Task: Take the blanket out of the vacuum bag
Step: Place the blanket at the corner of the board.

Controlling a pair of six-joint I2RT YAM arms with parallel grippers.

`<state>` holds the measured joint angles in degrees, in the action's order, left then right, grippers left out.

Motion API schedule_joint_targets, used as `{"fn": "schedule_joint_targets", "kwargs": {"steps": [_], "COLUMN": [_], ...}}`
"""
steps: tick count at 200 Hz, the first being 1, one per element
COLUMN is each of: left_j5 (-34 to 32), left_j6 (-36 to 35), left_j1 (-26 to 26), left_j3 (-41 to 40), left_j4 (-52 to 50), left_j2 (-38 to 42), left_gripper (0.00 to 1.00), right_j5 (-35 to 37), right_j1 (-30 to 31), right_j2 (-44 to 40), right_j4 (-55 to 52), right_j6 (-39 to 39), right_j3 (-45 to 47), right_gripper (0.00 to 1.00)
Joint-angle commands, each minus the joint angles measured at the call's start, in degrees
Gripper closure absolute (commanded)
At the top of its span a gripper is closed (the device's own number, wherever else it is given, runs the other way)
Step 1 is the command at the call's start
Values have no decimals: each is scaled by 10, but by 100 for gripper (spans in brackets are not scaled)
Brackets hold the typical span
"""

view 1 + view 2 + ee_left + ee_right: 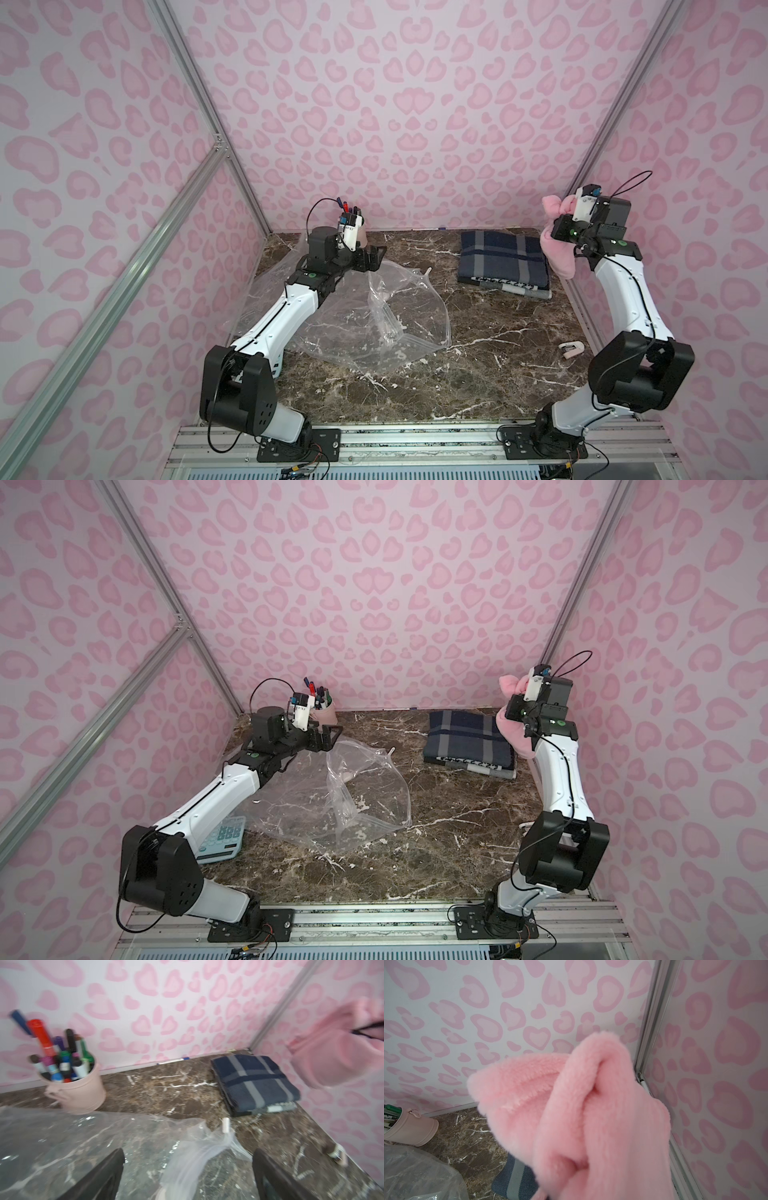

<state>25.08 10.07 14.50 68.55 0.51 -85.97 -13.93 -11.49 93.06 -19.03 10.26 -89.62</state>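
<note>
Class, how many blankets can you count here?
2: a pink fluffy blanket held up by the right gripper, and a folded navy plaid blanket on the table, far right. A patterned layer under it may be a third.

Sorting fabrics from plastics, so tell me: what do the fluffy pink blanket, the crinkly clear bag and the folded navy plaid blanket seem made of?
Fluffy pink blanket: likely plush fleece, matte; fuzzy pile shows. Crinkly clear bag: thin glossy plastic film; see-through, creased, glinting. Folded navy plaid blanket: woven-looking cloth, matte; fine ribbed texture, fibre unclear.
</note>
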Motion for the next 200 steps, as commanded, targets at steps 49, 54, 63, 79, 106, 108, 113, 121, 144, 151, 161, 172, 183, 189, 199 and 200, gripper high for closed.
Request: {"fn": "schedule_joint_targets", "kwargs": {"steps": [49,54,63,79,106,108,113,121,144,151,161,172,183,189,199,200], "left_j5": [249,250,249,248,232,230,227,220,214,214,214,213,211,210,209,209], "left_j6": [-116,-118,-121,-125,-125,-125,-125,-122,-123,-123,-123,-125,-127,-128,-127,-127], "left_j1": [-2,-1,-1,-1,-2,-1,-1,-1,-1,-1,-1,-1,-1,-1,-1,-1], "left_j3": [-1,-2,-2,1,4,4,4,3,6,7,8,7,5,4,3,3], "left_j4": [-148,-149,-149,-151,-151,-151,-151,-152,-158,-160,-160,-161,-161,-160,-159,-158], "left_j2": [-12,-11,-7,-1,-1,-1,-2,-5,-11,-11,-10,-9,-10,-11,-14,-14], "left_gripper": [3,3,3,3,3,3,3,3,3,3,3,3,3,3,3,3], "right_j5": [39,45,53,63,62,62,62,61,64,68,79,91,109,114,117,117], "right_j1": [57,61,67,74,81,81,82,84,87,88,88,87,86,83,75,74], "right_j2": [63,68,78,91,114,115,120,126,142,146,149,146,141,138,133,132], "right_j4": [25,24,24,19,5,3,0,-4,-11,-16,-24,-23,-24,-25,-30,-31], "right_j6": [-22,-22,-23,-27,-32,-33,-32,-32,-34,-35,-35,-36,-35,-35,-35,-34], "right_j3": [-25,-26,-29,-40,-66,-67,-72,-78,-84,-87,-95,-99,-105,-109,-117,-117], "right_gripper": [100,100,100,100,100,100,100,100,100,100,100,100,100,100,100,100]}}
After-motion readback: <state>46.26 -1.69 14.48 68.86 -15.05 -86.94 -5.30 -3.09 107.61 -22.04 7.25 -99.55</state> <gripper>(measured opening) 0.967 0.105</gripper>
